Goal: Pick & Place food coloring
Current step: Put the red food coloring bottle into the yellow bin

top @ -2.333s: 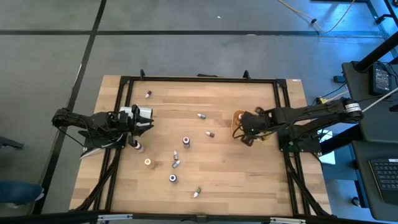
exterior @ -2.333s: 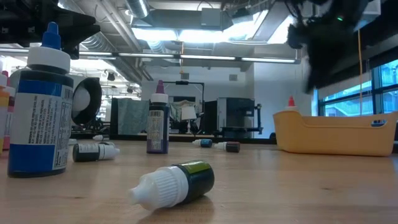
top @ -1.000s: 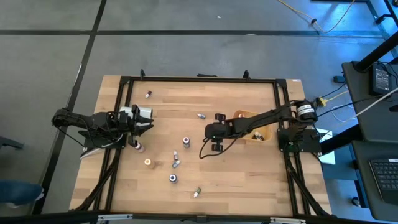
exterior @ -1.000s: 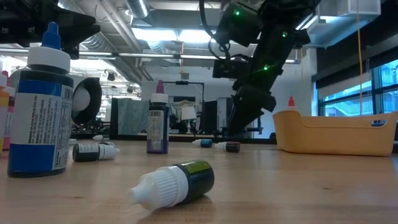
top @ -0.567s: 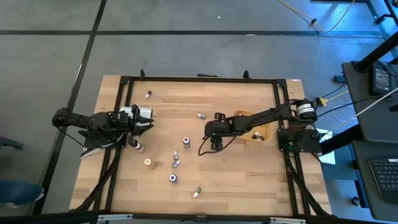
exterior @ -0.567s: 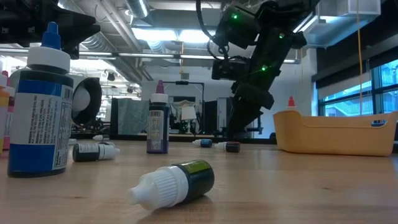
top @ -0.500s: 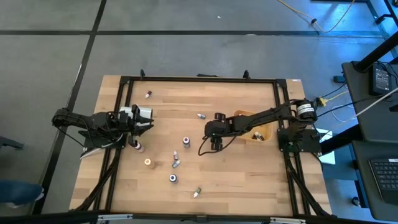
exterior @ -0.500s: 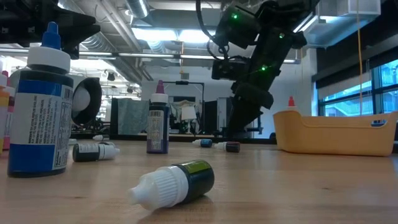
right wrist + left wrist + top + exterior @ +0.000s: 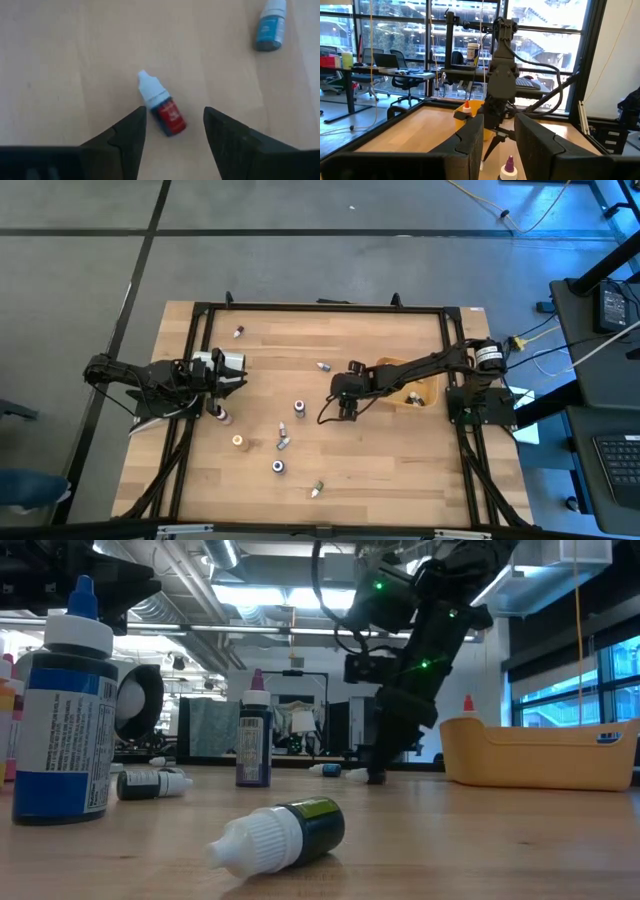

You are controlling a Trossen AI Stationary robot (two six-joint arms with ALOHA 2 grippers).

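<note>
No text is reading clearly anywhere; fine print is showing on the near blue-labelled bottle but staying too small to decipher.

Wooden table, small food coloring bottles scattered across it, tan tray at right

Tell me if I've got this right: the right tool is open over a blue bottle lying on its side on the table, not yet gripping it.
Not quite. The bottle lying between the right tool's open fingers is red with a white cap, as the right wrist view shows. The blue bottle lies farther off. The rest holds: the tool is open and not yet gripping it.
</note>
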